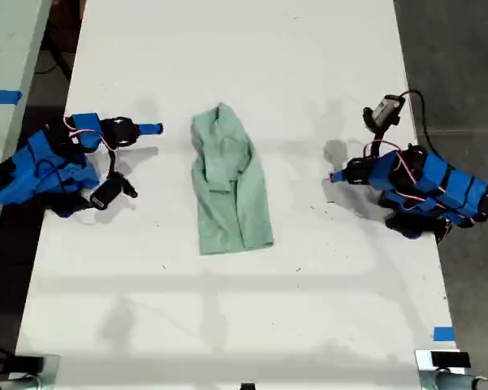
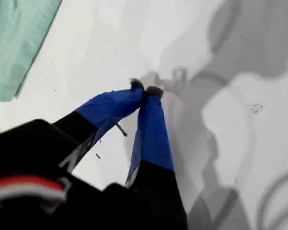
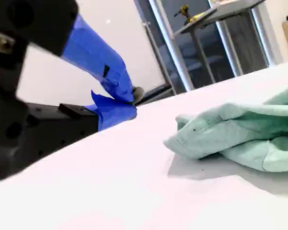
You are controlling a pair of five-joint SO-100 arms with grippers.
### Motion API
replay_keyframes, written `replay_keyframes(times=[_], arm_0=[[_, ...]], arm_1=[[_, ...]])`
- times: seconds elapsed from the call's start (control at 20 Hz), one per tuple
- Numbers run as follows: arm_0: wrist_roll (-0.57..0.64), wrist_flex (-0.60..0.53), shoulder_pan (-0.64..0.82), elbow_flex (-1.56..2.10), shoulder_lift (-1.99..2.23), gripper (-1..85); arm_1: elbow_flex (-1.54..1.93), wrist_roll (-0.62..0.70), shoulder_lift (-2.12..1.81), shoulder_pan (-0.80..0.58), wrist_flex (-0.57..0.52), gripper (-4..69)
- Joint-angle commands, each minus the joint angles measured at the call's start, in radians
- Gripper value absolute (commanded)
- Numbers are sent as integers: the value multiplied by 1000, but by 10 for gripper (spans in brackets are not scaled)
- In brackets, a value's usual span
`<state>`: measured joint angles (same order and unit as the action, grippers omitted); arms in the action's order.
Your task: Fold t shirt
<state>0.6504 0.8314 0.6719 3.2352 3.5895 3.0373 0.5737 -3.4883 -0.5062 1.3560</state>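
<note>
Lying mid-table in the exterior view, the t shirt (image 1: 227,184) is folded into a wrinkled strip on the white table (image 1: 308,49), a blue arm well apart on each side. In the first wrist view, my first gripper (image 2: 144,88) has its blue tips pressed together over bare table (shirt off at the frame's edge). In the second wrist view, my second gripper (image 3: 129,98) is likewise closed on nothing, near the shirt's bunched end.

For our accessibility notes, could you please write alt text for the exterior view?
A pale green t shirt, folded into a narrow strip, lies in the middle of a white table. A blue robot arm rests on the table at each side of the view, neither touching the shirt.
</note>
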Motion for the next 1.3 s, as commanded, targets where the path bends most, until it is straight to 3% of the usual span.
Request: replay_keyframes(times=[0.0, 0.4, 0.55, 0.6, 0.75, 0.9, 1.05, 1.15, 1.25], arm_0=[[-20, 5, 12, 29, 9, -3], [-41, 11, -12, 20, 9, -3], [-189, 69, -91, -91, 6, -3], [-250, 97, -121, -170, -55, -3], [-472, 149, -298, -607, -699, -3], [-669, 357, -529, -1195, -1258, -3], [-726, 502, -658, -1680, -1726, -4], [-753, 563, -706, -1948, -1973, 3], [-807, 565, -759, -2049, -2094, 136]], arm_1=[[40, 0, -12, -6, 11, 14], [35, -38, -12, 6, 17, 8], [-34, -86, -8, 20, 61, 6], [-91, -178, -3, 43, 89, 5], [-459, -314, 336, 163, 75, 5], [-899, -365, 824, 319, 81, 5], [-1200, -368, 1186, 443, 55, 34], [-1379, -353, 1411, 502, 55, 117], [-1514, -334, 1598, 545, 46, 163]])
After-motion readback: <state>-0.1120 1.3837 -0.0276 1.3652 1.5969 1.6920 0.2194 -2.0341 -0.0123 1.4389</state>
